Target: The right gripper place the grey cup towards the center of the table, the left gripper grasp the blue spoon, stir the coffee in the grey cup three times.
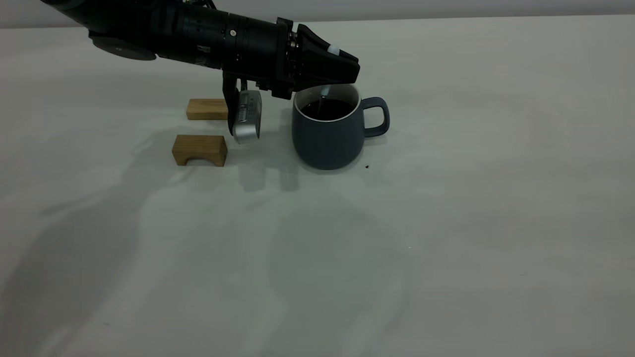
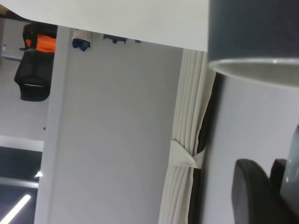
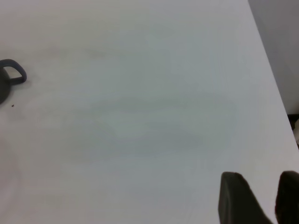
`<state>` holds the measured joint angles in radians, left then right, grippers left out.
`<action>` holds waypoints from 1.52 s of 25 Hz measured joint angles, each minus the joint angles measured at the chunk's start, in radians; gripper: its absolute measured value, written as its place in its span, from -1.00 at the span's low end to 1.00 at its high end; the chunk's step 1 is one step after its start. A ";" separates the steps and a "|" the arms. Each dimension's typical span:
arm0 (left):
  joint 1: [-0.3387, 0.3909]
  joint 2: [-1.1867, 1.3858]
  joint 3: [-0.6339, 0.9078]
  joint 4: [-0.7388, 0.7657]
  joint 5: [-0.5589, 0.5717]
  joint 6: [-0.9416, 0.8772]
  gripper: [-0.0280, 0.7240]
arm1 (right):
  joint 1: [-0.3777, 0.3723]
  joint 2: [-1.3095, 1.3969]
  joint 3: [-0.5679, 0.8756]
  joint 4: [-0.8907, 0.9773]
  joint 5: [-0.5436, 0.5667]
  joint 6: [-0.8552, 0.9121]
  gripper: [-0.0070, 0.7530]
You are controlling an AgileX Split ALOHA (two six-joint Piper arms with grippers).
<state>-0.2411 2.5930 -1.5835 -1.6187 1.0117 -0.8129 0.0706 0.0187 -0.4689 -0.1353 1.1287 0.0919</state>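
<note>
The grey cup [image 1: 330, 136] stands near the middle of the table [image 1: 446, 223], its handle pointing right, with dark coffee [image 1: 328, 109] inside. My left gripper [image 1: 347, 67] reaches in from the upper left and hovers over the cup's rim, shut on the blue spoon [image 1: 325, 91], whose neck dips down into the coffee. The pale handle end pokes out on top of the fingers. In the left wrist view the cup's wall [image 2: 254, 28] and the spoon's pale handle [image 2: 294, 156] sit beside my dark fingers [image 2: 252, 191]. The right gripper [image 3: 259, 179] stays off to the side, open and empty, with the cup's handle [image 3: 14, 72] far off.
Two small wooden blocks [image 1: 207, 109] [image 1: 200, 149] lie left of the cup, under the left arm. A tiny dark speck [image 1: 367, 167] marks the table just right of the cup's base. The table's edge [image 3: 271, 88] runs close to the right gripper.
</note>
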 joint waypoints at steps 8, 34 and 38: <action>0.001 0.000 0.000 -0.030 0.014 -0.001 0.24 | 0.000 0.000 0.000 0.000 0.000 0.000 -0.35; 0.072 -0.513 0.001 0.210 0.147 0.591 0.50 | 0.000 0.000 0.000 -0.001 0.000 0.000 -0.35; 0.119 -0.685 0.001 0.392 0.142 0.884 0.50 | 0.000 0.000 0.000 -0.001 0.000 0.000 -0.35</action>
<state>-0.1217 1.9077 -1.5824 -1.2266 1.1540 0.0715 0.0706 0.0187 -0.4689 -0.1362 1.1287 0.0919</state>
